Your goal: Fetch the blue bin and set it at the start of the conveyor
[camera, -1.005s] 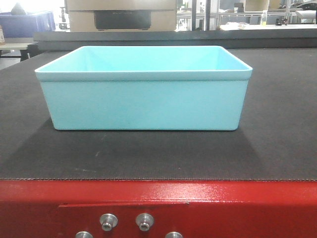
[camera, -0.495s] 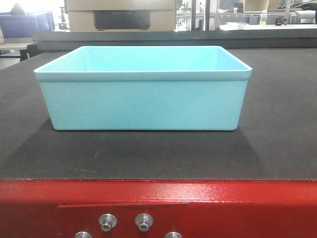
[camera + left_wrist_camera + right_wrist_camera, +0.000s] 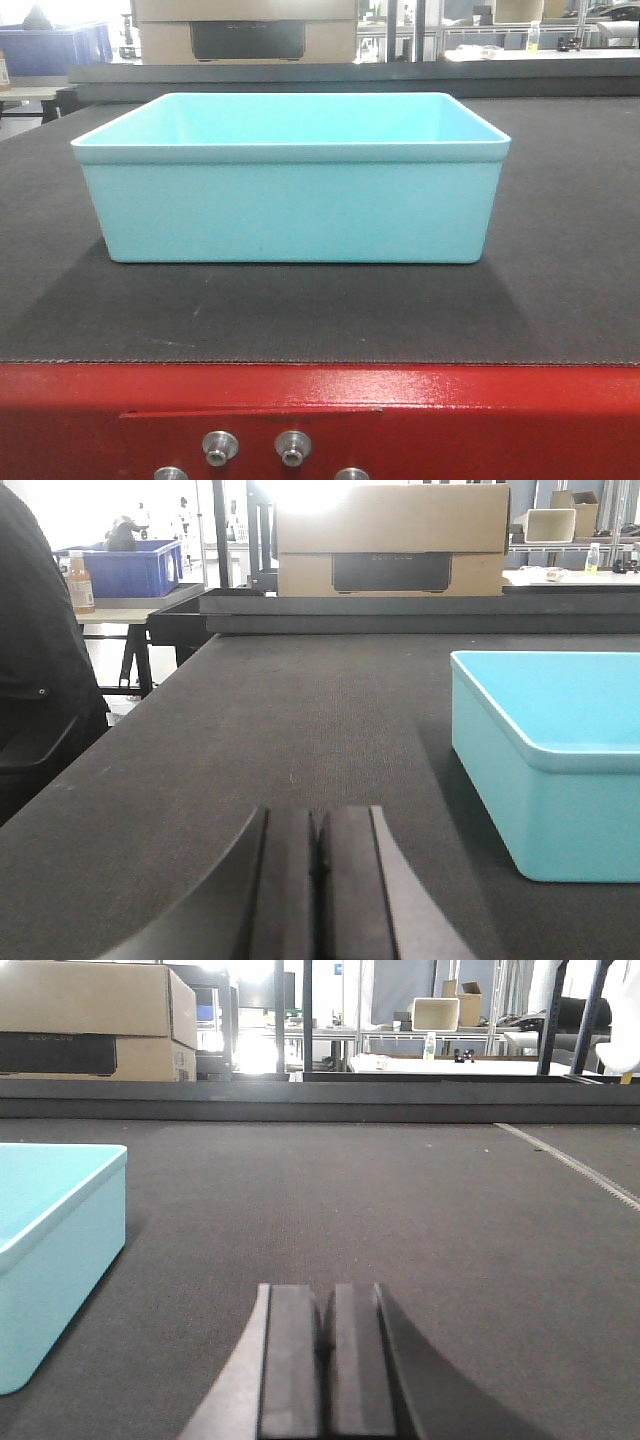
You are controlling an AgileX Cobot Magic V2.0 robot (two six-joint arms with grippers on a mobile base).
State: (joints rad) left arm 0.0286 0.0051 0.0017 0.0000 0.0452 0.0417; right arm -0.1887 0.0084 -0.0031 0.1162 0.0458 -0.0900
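The blue bin (image 3: 290, 205), a light turquoise tub, rests upright and empty on the conveyor start's dark belt (image 3: 560, 290), just behind the red frame (image 3: 320, 415) with silver bolts. In the left wrist view the bin (image 3: 555, 780) lies to the right of my left gripper (image 3: 318, 815), which is shut with nothing between its pads and hovers low over the belt (image 3: 260, 730). In the right wrist view the bin (image 3: 50, 1260) sits to the left of my right gripper (image 3: 328, 1292), also shut and empty. Neither gripper touches the bin.
A cardboard box with a black panel (image 3: 392, 540) stands beyond the belt's far edge. A dark blue crate (image 3: 115, 568) and a bottle (image 3: 80, 582) sit on a table at far left. A dark-clothed figure (image 3: 35, 680) is close on the left.
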